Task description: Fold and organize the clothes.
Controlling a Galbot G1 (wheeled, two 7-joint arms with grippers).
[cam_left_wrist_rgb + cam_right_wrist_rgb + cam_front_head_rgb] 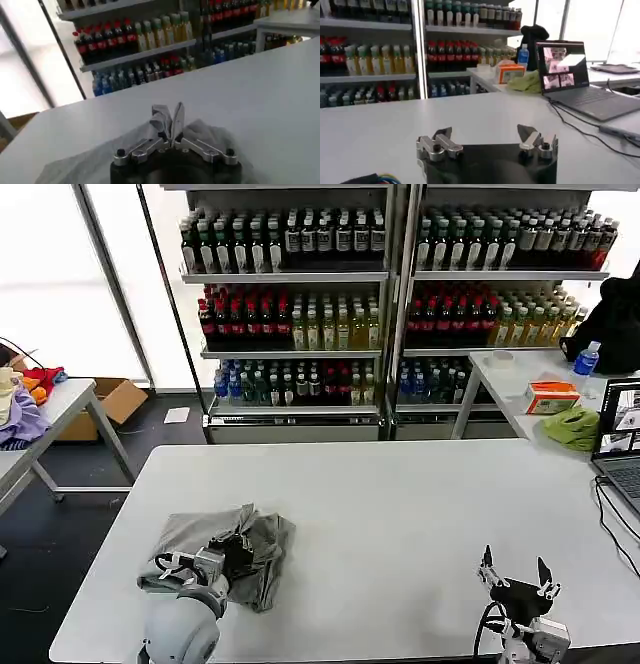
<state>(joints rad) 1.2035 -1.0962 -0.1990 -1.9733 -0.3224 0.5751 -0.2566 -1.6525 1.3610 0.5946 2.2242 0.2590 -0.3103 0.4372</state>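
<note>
At lower left, the left gripper [232, 556] pinches the crumpled grey shirt [262, 546] beneath it; the right gripper [516, 572] waits lower right, fingers apart.

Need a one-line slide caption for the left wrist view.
Left hand pinches a raised fold of the grey shirt on the white table.

A white table [400, 514] — one crumpled grey shirt [250, 549] lies near its front-left corner.

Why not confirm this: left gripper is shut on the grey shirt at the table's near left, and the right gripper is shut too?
Not quite. The right gripper is open, as the right wrist view shows. The left gripper is indeed shut on the grey shirt.
</note>
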